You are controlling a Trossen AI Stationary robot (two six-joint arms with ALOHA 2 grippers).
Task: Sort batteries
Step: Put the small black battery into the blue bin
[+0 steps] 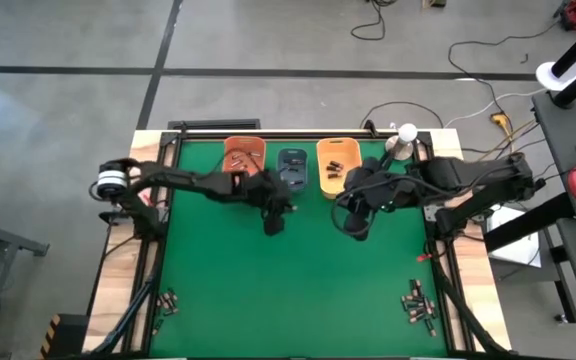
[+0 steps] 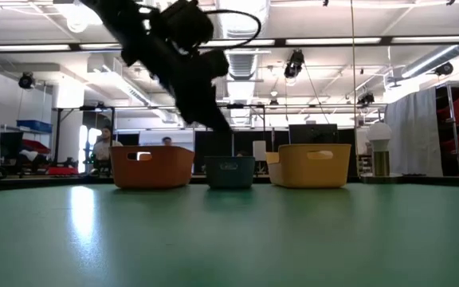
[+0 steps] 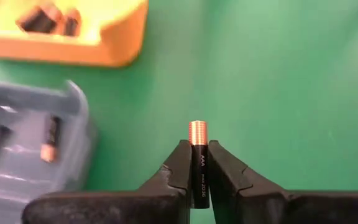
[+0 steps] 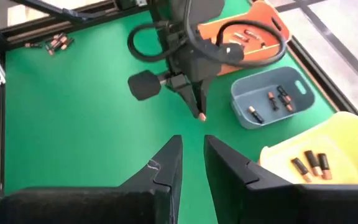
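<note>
My left gripper (image 3: pixel 198 148) is shut on a small black AAA battery (image 3: pixel 198 132) with a coppery end. It hangs over the green mat just near of the blue-grey bin (image 1: pixel 293 168). My right gripper (image 4: pixel 192 144) hovers open and holds nothing, near of the yellow-orange bin (image 1: pixel 335 165). The orange bin (image 1: pixel 245 160) stands at the far left of the row. All three bins hold a few batteries, lying on their floors. Loose batteries lie on the mat at the near left (image 1: pixel 166 301) and near right (image 1: pixel 418 305). My left gripper pinches the battery's black body (image 3: pixel 199 165) between its two fingers. The battery lies along the fingers, and its coppery end (image 3: pixel 198 127) sticks out past the fingertips. The fingers slant down from above. The battery is lifted clear of the mat.
The three bins stand side by side along the mat's far edge (image 2: pixel 229 171). A black frame (image 1: pixel 158 200) runs round the mat. A white-topped post (image 1: pixel 400 142) stands at the far right corner. Bare green mat (image 1: pixel 298 290) lies between the two battery piles.
</note>
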